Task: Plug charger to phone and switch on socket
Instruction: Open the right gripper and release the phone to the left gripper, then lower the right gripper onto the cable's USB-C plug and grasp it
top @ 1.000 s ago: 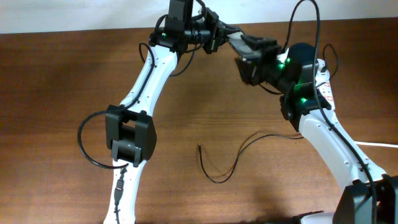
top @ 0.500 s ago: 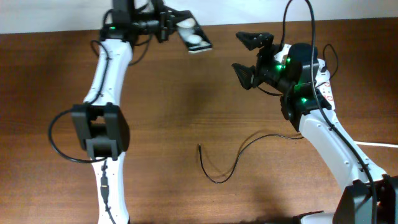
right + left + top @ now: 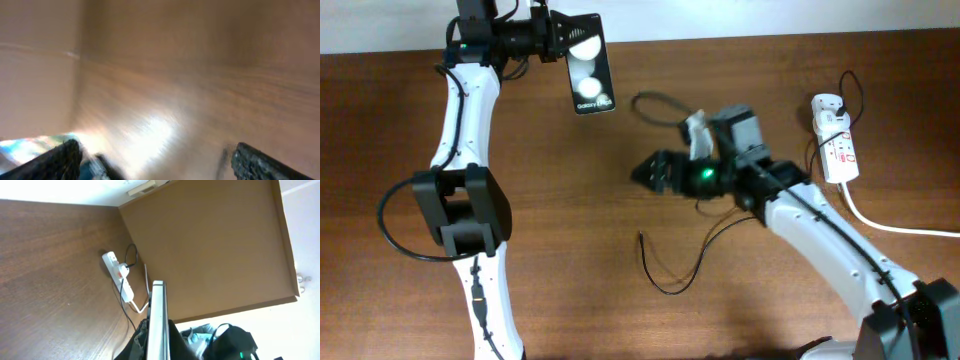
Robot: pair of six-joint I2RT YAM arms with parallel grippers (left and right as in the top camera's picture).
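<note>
Overhead, I see my left fingers (image 3: 548, 38) clamped on the phone (image 3: 590, 65), far left. My right fingers (image 3: 653, 170) hang mid-table, the charger (image 3: 665, 290) lying nearer, the socket (image 3: 835, 150) far right. Left wrist: phone edge-on between fingers. Right wrist: fingers wide, holding nothing.

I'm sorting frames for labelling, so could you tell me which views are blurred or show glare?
Right wrist view: heavily smeared, the table grain streaked. Overhead view: mostly sharp, but two round white reflections glare on the phone screen. Left wrist view: sharp, the phone seen edge-on.
</note>
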